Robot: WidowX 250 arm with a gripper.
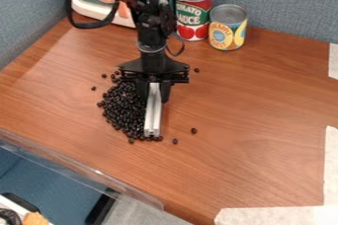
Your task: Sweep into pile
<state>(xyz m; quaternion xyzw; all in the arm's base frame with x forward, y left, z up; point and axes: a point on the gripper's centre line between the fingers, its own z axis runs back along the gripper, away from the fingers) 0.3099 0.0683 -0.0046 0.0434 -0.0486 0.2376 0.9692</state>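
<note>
The camera view looks down at a slant onto the table (264, 105), from above, facing the robot arm (151, 26), which enters at the top edge. Its aim runs across the tabletop toward the blue fabric partition (284, 2) behind. The slant is steep: the lids of the tomato can (192, 19) and the yellow-labelled can (228, 29) show along with their fronts. The camera stands fairly near, so the tabletop takes up most of the view, yet far enough back to take in both cans whole. At lower left it looks past the clear edge strip (86, 166) to a lower area beyond the table. The middle of the view falls just beside the silver bar (152, 113).
</note>
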